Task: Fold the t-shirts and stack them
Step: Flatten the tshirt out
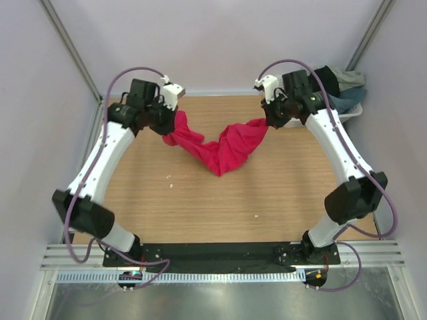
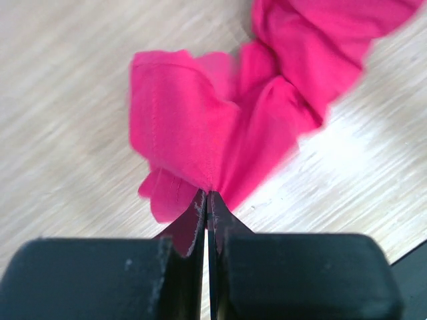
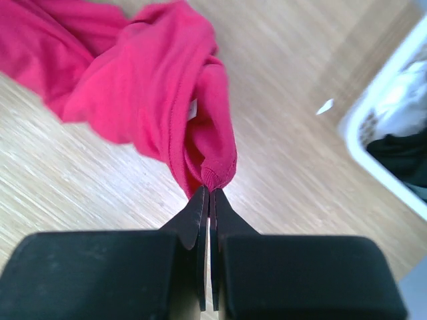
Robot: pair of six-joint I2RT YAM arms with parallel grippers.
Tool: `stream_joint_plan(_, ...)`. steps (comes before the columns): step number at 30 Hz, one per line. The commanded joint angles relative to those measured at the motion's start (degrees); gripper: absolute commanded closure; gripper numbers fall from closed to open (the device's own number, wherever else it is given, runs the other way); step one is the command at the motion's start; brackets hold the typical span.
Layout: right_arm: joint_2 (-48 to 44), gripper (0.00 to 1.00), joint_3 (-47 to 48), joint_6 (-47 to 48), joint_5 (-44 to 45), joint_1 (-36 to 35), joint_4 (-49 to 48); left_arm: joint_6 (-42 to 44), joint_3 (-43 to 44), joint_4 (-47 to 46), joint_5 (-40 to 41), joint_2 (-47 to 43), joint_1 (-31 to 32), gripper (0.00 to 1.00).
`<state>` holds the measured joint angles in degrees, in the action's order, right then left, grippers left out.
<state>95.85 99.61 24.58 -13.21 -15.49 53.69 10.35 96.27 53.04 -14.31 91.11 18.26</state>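
Observation:
A crimson-pink t-shirt (image 1: 223, 150) hangs bunched between both arms over the far half of the wooden table (image 1: 200, 200), sagging to the wood in the middle. My left gripper (image 2: 208, 195) is shut on a hemmed edge of the pink t-shirt (image 2: 200, 127). My right gripper (image 3: 209, 192) is shut on a ribbed edge of the same pink t-shirt (image 3: 147, 87). In the top view the left gripper (image 1: 167, 127) holds the cloth's left end and the right gripper (image 1: 270, 122) its right end. More t-shirts (image 1: 340, 83), dark and grey-green, lie heaped in the basket.
A white lattice basket (image 1: 355, 110) stands at the table's far right corner, close behind the right arm; its rim (image 3: 383, 173) shows in the right wrist view. Pale walls and metal posts enclose the table. Small white specks (image 1: 170, 179) dot the wood.

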Motion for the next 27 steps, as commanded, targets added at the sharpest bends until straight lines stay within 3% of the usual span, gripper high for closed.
stream_joint_plan(1, -7.5, 0.99, 1.2, -0.14, 0.47, 0.02, -2.36, 4.76, -3.01, -0.74, 0.07, -9.0, -0.33, 1.0)
stream_joint_plan(4, -12.6, 0.99, 0.15, -2.42, -0.32, -0.07, -2.72, 4.86, -4.77, 0.13, 0.24, -15.68, -0.42, 1.0)
stream_joint_plan(5, -14.19, 0.99, -1.6, -2.86, -0.5, -0.07, -2.72, 4.86, -5.38, 0.75, -0.02, -16.92, -0.42, 0.95)
stream_joint_plan(7, -17.52, 0.98, -3.98, -3.83, -1.37, -0.07, -2.11, 5.12, -8.18, 1.89, -0.46, -18.86, -0.42, 0.7)
stream_joint_plan(9, -19.12, 0.99, -9.5, -4.1, -2.16, -0.07, -0.7, 4.25, -10.39, 3.12, 0.93, -21.22, -0.42, 0.32)
stream_joint_plan(11, -21.31, 0.98, -16.07, -4.19, -3.3, 0.02, -0.52, 1.8, -13.47, 2.69, 1.47, -21.85, -0.42, 0.18)
stream_joint_plan(16, -21.59, 0.99, -23.85, -4.54, -4.63, 0.02, -2.18, -2.26, -15.67, 3.03, 0.78, -14.75, -0.42, 0.16)
stream_joint_plan(20, -19.39, 0.99, -23.07, -4.28, -4.01, 0.1, -3.06, -3.4, -15.14, 5.24, 1.03, -5.34, -0.51, 0.23)
stream_joint_plan(27, -18.16, 0.99, -22.35, -4.1, -3.05, 0.19, -3.42, -3.67, -13.49, 0.32, 1.56, 6.43, -0.77, 0.23)
